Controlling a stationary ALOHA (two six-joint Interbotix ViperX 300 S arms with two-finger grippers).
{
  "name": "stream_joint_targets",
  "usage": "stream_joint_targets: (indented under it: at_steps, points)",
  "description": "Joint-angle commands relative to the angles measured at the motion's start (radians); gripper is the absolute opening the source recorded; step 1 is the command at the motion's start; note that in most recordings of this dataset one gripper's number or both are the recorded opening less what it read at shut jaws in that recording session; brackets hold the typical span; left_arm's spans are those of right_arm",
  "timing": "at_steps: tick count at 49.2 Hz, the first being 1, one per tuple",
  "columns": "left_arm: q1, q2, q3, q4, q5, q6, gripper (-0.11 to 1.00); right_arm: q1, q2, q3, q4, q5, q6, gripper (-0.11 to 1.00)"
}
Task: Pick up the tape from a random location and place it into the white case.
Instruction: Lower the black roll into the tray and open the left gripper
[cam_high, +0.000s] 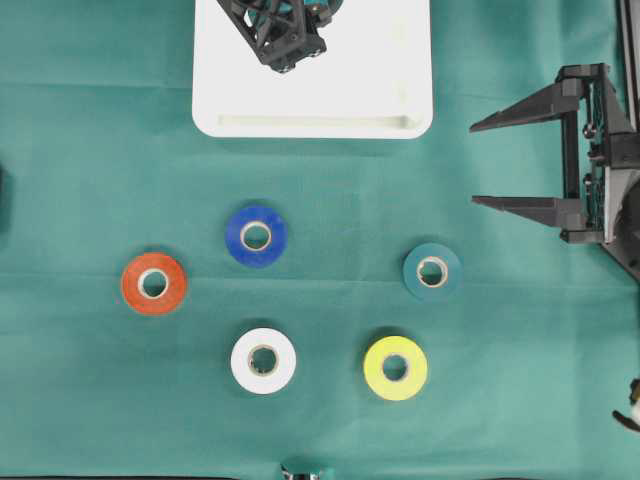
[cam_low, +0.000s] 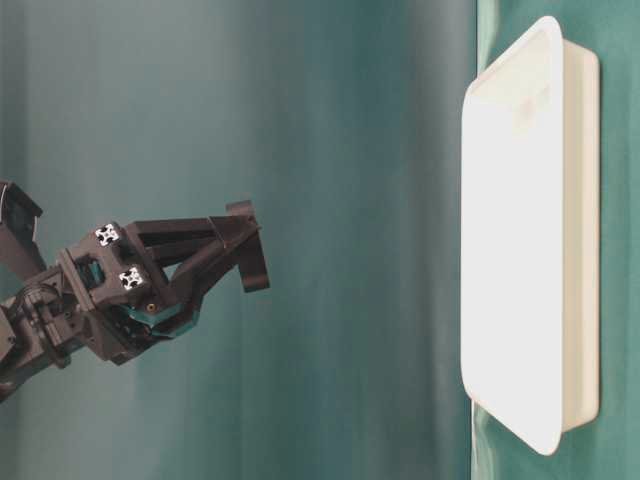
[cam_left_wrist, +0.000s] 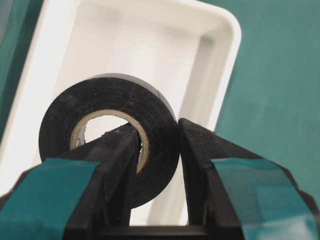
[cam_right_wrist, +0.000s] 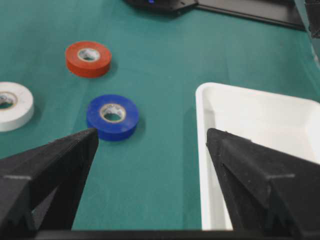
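Overhead view: left pincer hangs over the white case; right pincer is spread wide. Left wrist view: fingers pinch a black tape above the case. No writing is readable.

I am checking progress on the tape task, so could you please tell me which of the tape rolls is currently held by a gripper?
The black tape roll, clamped in the left gripper over the white case; the other rolls lie flat on the cloth.
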Motion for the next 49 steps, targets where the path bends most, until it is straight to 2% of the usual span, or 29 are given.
stream_joint_targets:
  at_steps: [1, 21, 35, 49]
  points:
    - [-0.002, -0.038, -0.012, 0.002, -0.008, 0.002, 0.22, -0.002, 0.006, -0.015, 0.000, -0.006, -0.002, 0.89]
    - [-0.002, -0.035, 0.005, 0.002, -0.023, 0.000, 0.22, -0.002, 0.006, -0.015, 0.000, -0.006, -0.002, 0.89]
    - [0.000, -0.009, 0.117, 0.002, -0.181, 0.000, 0.22, -0.002, 0.011, -0.015, 0.000, -0.006, 0.000, 0.89]
    - [0.017, 0.095, 0.225, 0.002, -0.356, 0.002, 0.22, -0.002, 0.014, -0.014, -0.002, -0.006, 0.002, 0.89]
